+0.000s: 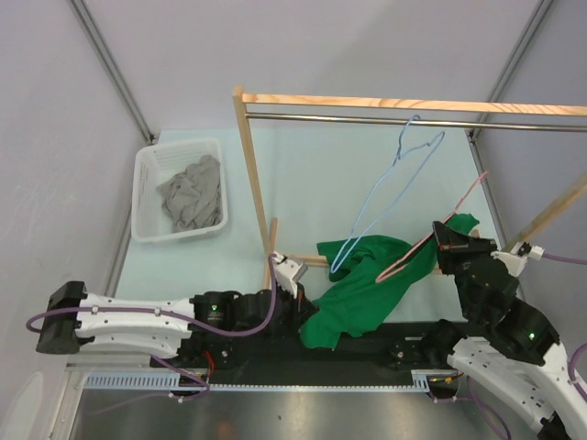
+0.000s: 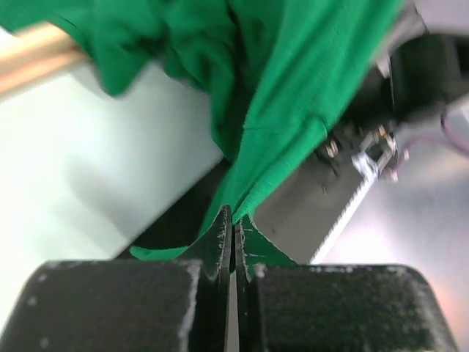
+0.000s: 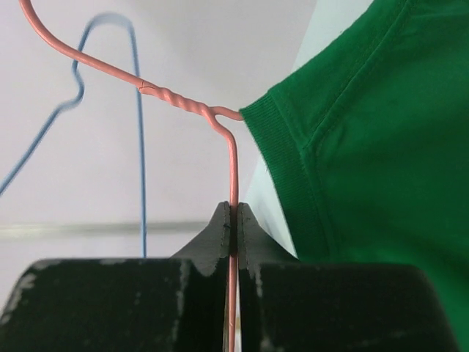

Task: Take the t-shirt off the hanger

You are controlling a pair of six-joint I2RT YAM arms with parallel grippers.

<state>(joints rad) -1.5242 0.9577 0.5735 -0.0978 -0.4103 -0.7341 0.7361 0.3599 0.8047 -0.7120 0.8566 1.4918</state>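
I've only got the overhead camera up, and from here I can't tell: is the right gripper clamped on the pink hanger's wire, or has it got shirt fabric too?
Observer: Wire only. In the right wrist view the right gripper is shut on the pink hanger just below its twisted neck, and the green t-shirt hangs beside the fingers, not between them.
Operator: And what exactly does the left one have?
Observer: In the left wrist view the left gripper is shut on a thin fold at the t-shirt's edge, with the cloth stretching up and away from the fingertips.
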